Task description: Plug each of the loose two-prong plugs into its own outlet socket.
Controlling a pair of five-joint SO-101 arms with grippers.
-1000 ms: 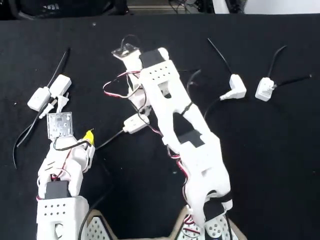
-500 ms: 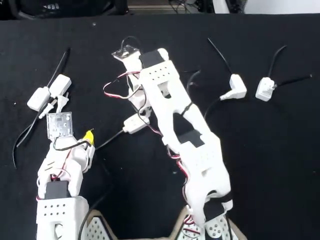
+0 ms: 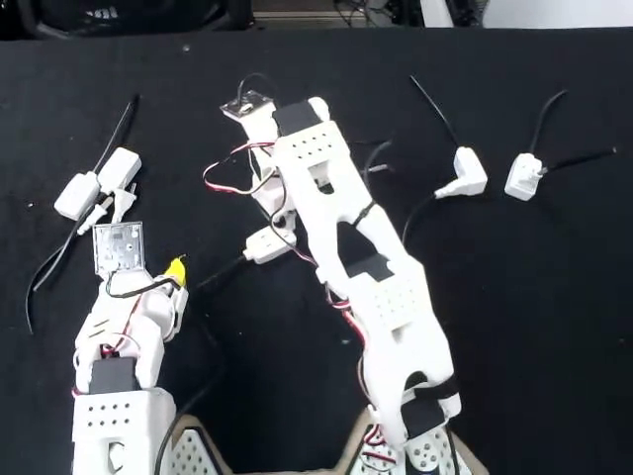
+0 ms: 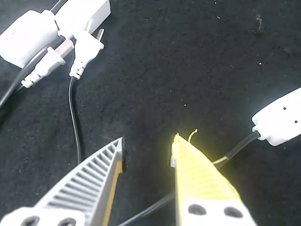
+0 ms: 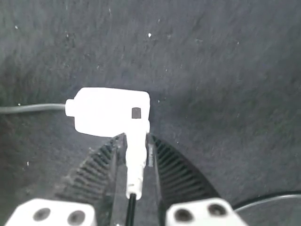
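My right gripper [image 5: 136, 141] is shut on a white two-prong plug [image 5: 136, 160] whose front end meets a white outlet socket [image 5: 110, 113]. In the high view this socket [image 3: 267, 244] lies at table centre under the right arm [image 3: 326, 188]. My left gripper [image 4: 148, 141] hangs open over bare cloth, one finger grey, the other yellow [image 4: 197, 179]. Beyond it lie two loose plugs [image 4: 47, 66] [image 4: 87, 49] beside two white sockets [image 4: 28, 35] [image 4: 84, 12]. From above, these plugs [image 3: 111, 208] and sockets [image 3: 77, 195] [image 3: 119, 168] sit at the far left.
Two more white sockets [image 3: 467, 173] [image 3: 522, 178] with black cords lie at the back right. Black cords trail from every socket across the black cloth [image 3: 554, 327]. Red and white wires [image 3: 232, 163] loop off the right arm.
The right arm's middle links have shifted slightly to the left. The left arm and the loose plugs have not moved.
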